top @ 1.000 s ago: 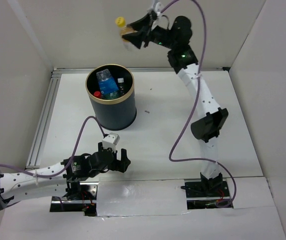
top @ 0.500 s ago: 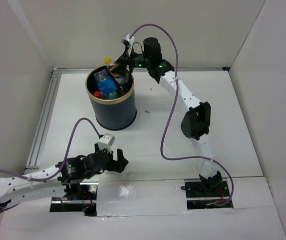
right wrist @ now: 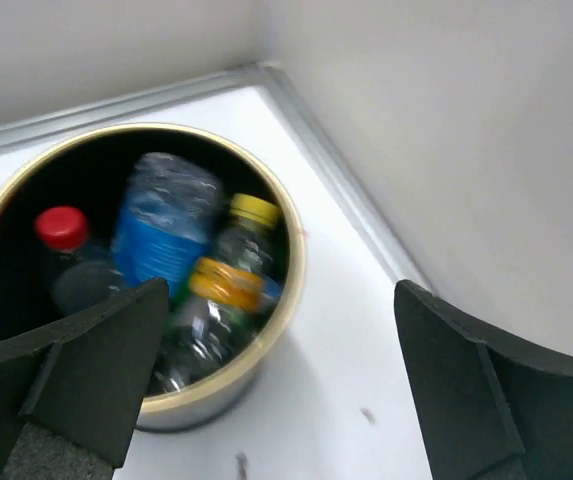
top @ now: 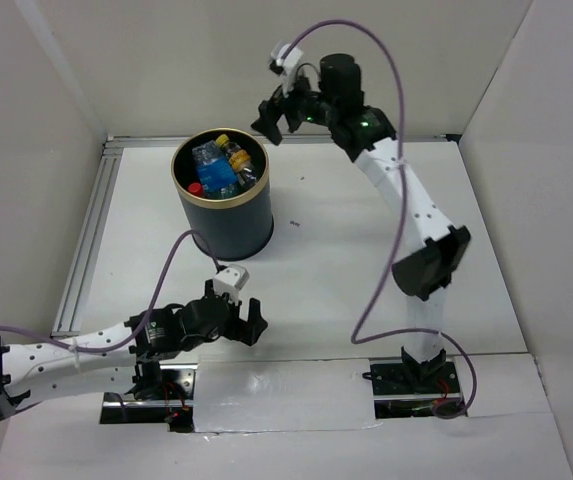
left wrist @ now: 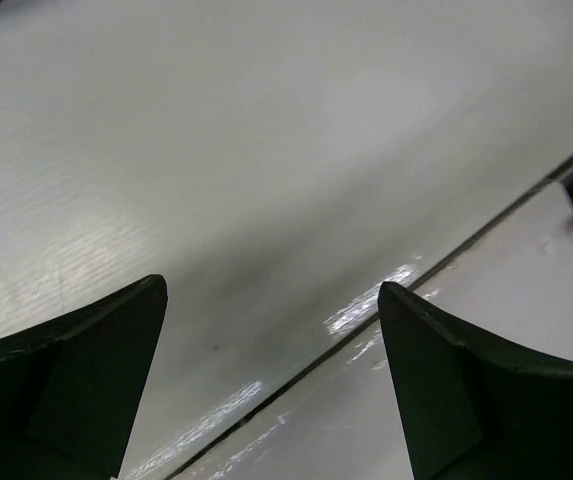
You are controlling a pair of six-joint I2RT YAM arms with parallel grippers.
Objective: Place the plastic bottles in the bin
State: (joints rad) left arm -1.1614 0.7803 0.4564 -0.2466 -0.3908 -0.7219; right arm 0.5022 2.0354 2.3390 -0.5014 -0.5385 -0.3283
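Observation:
The bin [top: 228, 215], dark with a gold rim, stands at the back left of the table. Inside it lie several plastic bottles: one with a blue label [top: 212, 162], one with a yellow cap and label [top: 232, 152], one with a red cap [top: 195, 187]. My right gripper [top: 275, 122] hangs open and empty above the bin's right edge. In the right wrist view the bin rim [right wrist: 292, 250], the blue-label bottle [right wrist: 161, 230] and the yellow-cap bottle [right wrist: 234, 268] sit below my right gripper [right wrist: 281, 290]. My left gripper [top: 246, 318] is open and empty, low over the table near the front.
White walls close in the table at the back and sides, with a metal rail [top: 84, 240] along the left. The left wrist view shows my left gripper [left wrist: 271, 290] over bare tabletop crossed by a seam [left wrist: 366, 335]. Purple cables trail from both arms.
My right gripper opened over the bin, and the yellow-cap bottle it carried now lies inside. The gripper then lifted up and to the right. The left arm shifted slightly.

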